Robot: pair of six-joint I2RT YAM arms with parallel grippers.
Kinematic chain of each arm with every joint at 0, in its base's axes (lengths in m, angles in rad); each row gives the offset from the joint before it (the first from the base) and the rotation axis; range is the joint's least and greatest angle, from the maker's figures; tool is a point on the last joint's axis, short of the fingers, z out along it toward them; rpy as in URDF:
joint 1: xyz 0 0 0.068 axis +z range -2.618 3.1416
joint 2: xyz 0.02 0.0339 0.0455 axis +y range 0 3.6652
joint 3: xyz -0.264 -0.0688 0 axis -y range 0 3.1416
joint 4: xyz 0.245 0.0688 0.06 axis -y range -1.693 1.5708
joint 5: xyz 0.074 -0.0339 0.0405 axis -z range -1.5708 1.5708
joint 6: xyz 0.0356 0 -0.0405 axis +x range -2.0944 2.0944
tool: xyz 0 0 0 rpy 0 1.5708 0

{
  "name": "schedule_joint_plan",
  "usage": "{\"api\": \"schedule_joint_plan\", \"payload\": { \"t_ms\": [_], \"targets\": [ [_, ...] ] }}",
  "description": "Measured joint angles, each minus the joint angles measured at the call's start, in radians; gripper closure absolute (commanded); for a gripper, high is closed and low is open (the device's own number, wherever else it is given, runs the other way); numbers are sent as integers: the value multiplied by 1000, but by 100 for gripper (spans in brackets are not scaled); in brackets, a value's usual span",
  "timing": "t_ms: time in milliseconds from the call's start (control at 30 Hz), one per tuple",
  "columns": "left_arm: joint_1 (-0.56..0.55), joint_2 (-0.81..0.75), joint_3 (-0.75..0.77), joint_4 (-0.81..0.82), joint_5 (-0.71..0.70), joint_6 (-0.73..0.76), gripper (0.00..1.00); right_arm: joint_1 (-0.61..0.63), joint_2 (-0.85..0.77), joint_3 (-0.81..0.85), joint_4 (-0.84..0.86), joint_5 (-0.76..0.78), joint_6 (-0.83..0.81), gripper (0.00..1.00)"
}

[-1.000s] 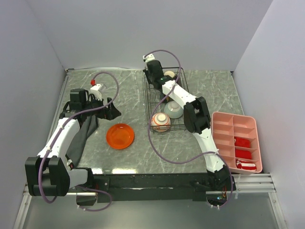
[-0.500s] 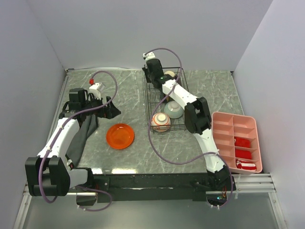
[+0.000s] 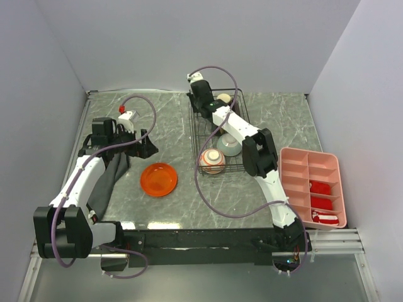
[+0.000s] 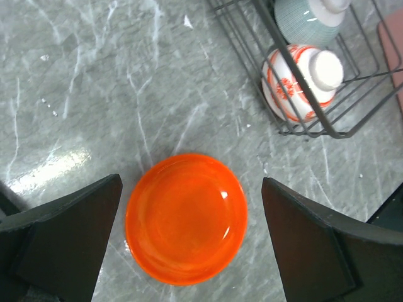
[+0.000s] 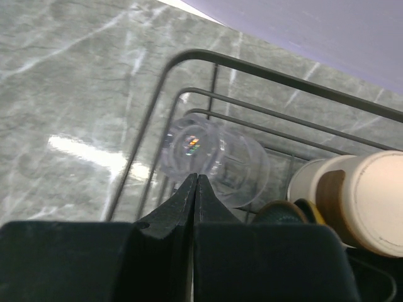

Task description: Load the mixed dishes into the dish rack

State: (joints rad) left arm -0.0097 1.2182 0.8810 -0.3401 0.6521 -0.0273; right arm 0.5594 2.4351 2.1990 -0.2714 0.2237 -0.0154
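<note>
Left pincer (image 4: 191, 182) is fully spread with nothing in it, hanging over the orange plate (image 4: 186, 217); in the wrist view the plate sits between the two fingers. Plate lies flat on the counter (image 3: 164, 119), outside the dish rack (image 3: 192, 135), off its near-left corner.

Right pincer (image 5: 195, 182) is closed tight, jaws pressed together on nothing. It's at the rack's far-left corner, tips just above a clear glass (image 5: 211, 160) lying on its side inside the wire. Can't tell if they touch it.

Already in the rack:
- tan cup (image 5: 359, 201), far end, just right of the glass
- mint bowl (image 3: 229, 145), upside down, mid-rack
- red floral bowl (image 3: 213, 161), upside down, near-left corner

Black cloth (image 3: 107, 182) is under the left arm. Pink tray (image 3: 312, 185) sits at the counter's right edge with red items in it.
</note>
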Motion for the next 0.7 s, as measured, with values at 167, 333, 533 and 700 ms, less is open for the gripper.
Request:
{"api": "schedule_joint_plan", "payload": {
  "t_ms": [167,333,533,700],
  "targets": [
    [0,10,0,-13,-23,24,1,-28,8,-3,-2,14,2,100],
    [0,11,0,-16,-25,28,1,-60,8,-18,0,31,-1,100],
    [0,23,0,-16,-29,27,1,-63,-15,-56,29,-48,-8,100],
    [0,23,0,-8,-27,27,0,-55,-22,-58,24,-145,0,100]
  ]
}}
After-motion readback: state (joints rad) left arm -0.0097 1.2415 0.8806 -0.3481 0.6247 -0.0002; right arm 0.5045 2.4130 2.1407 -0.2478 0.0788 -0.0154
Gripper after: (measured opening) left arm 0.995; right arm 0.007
